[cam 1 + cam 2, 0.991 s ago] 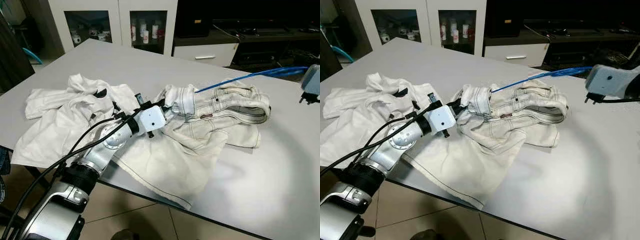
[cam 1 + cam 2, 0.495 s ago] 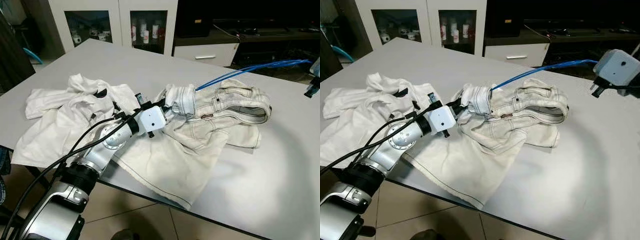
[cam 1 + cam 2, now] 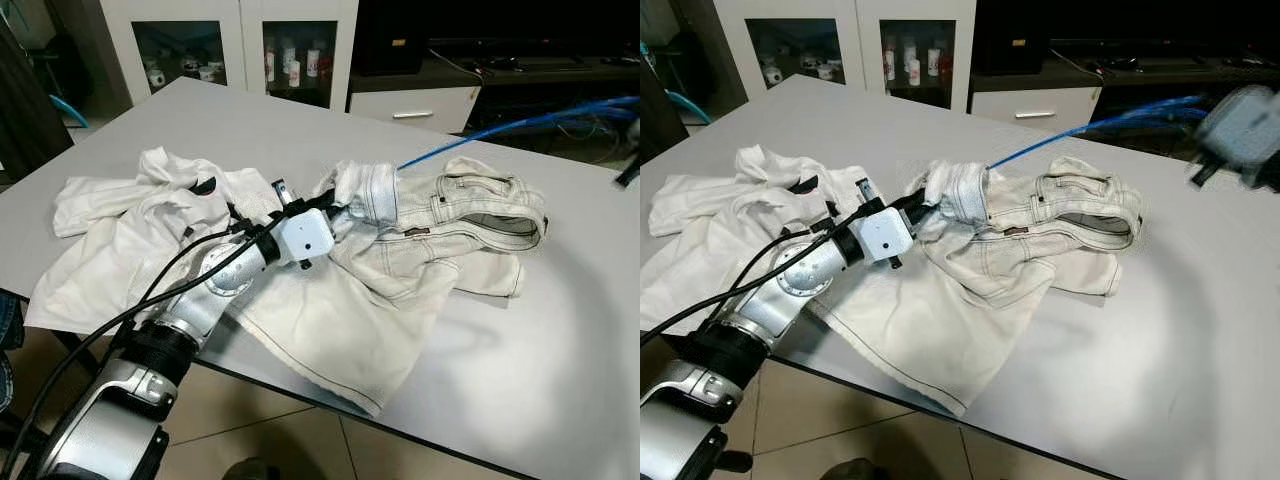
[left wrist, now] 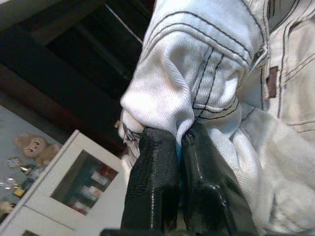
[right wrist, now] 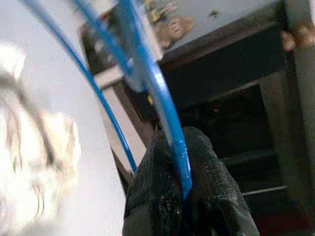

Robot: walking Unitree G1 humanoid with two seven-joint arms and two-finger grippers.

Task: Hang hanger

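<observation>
Left gripper (image 4: 178, 142) pinches the white shorts, right gripper (image 5: 183, 196) fingers clamp the blue hanger (image 3: 500, 127); next it needs threading in deeper.

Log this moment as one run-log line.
left end effector: shut on white shorts | right end effector: shut on blue hanger | table

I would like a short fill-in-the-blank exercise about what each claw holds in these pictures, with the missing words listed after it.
1. The left claw is shut on the white ____.
2. The right claw grips a hanger whose colour is ____.
3. The shorts lie on a grey ____.
4. Left of the shorts lies a crumpled white ____.

Missing words: shorts; blue; table; shirt
</observation>
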